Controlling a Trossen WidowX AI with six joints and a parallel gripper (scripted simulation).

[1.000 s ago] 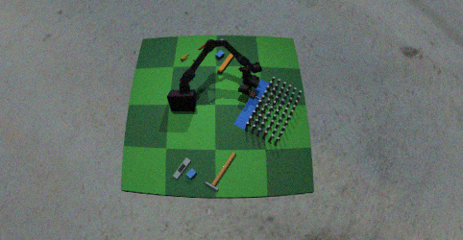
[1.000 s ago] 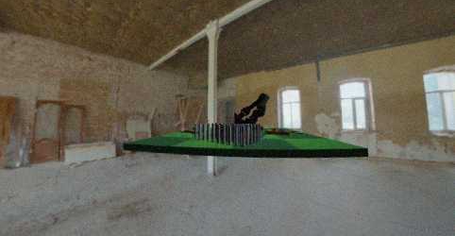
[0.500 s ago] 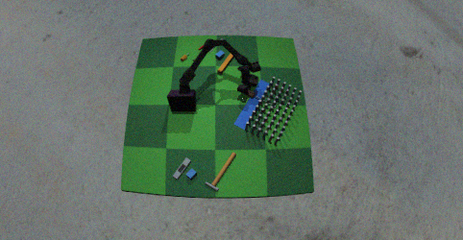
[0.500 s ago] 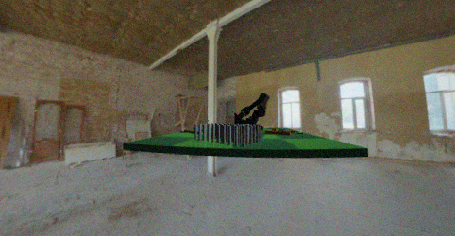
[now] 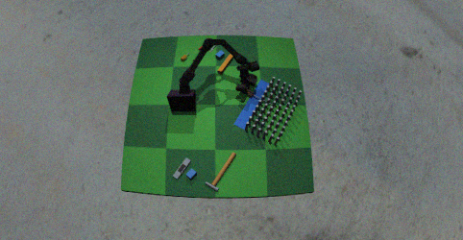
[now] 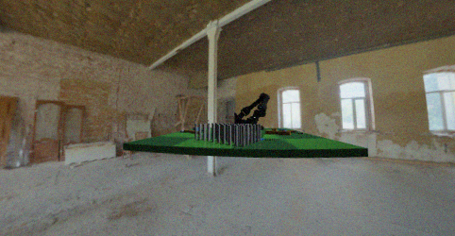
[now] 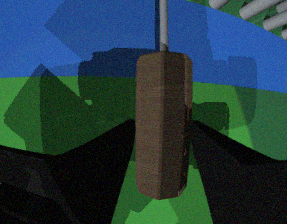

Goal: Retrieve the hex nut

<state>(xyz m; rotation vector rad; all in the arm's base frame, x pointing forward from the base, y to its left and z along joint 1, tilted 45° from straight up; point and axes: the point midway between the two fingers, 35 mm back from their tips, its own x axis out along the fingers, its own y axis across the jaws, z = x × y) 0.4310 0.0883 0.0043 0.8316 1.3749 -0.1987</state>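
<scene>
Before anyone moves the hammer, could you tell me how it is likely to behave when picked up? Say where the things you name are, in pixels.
The hammer (image 5: 224,169) would probably feel head-heavy, since its grey metal-looking head sits at one end of a long, slim handle. Gripped near the handle's far end, it may tip head-down. The straight handle looks stiff, so it likely won't bend.

Grey metal spacers (image 5: 274,110) (image 6: 227,134) (image 7: 259,8) are standing upright in rows; a wooden-handled tool (image 5: 252,94) (image 7: 163,125) is pointing its thin metal shaft towards them
</scene>
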